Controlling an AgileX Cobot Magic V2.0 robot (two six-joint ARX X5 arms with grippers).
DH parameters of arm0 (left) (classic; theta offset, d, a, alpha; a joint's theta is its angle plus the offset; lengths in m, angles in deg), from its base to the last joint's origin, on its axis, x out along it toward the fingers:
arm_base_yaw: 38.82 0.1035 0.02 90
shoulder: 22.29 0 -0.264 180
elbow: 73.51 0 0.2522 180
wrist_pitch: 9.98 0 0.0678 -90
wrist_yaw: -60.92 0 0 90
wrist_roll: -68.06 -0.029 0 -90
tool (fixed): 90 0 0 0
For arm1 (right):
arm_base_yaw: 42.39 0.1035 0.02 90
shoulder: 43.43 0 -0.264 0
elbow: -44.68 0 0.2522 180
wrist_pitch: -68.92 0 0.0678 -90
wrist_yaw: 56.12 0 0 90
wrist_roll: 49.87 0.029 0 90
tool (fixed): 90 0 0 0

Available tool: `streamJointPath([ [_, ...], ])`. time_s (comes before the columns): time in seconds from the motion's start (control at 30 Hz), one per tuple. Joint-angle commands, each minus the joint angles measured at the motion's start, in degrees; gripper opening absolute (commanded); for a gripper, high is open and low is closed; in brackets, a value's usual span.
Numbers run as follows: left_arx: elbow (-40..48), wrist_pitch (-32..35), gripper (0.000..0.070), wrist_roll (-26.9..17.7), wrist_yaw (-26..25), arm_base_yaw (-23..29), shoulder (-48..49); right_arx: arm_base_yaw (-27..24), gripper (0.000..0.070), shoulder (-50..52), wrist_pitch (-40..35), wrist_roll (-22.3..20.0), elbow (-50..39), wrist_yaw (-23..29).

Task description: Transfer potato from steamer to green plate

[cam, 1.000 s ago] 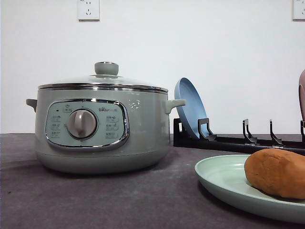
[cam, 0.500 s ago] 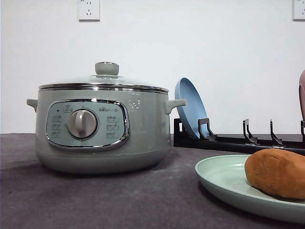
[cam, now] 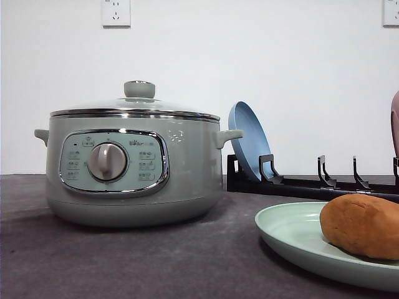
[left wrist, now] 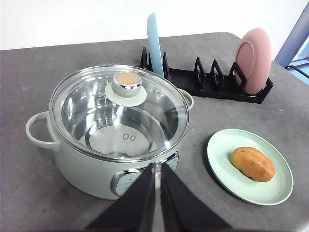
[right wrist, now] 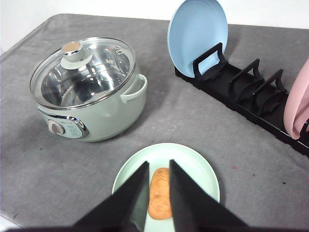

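We saw the potato [cam: 363, 225] lying on the green plate [cam: 288, 237], at three o'clock from the lidded steamer [cam: 132, 165]. The left pincer [left wrist: 155, 180] was clenched on nothing; the right pincer [right wrist: 158, 177] hung slightly parted above the potato.

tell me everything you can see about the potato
The potato is an oblong, brownish-orange lump with a matte, slightly rough skin. It lies on its side on the green plate, near the middle, touching only the plate. The steamer stands apart from it with its lid on. No hand touches it.

White wall [cam: 262, 56] with sockets [cam: 115, 12]; grey tabletop [cam: 124, 261].
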Motion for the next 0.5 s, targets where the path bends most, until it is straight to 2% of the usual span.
streamJointPath([
  [0.0, -0.50, 0.85, 0.0000, 0.13, -0.17, -0.22, -0.08, 0.31, 0.0044, -0.24, -0.90, -0.43, 0.84, 0.18],
  [0.47, -0.50, 0.85, 0.0000, 0.13, -0.17, -0.22, -0.09, 0.31, 0.0044, -0.24, -0.93, -0.42, 0.85, 0.03],
])
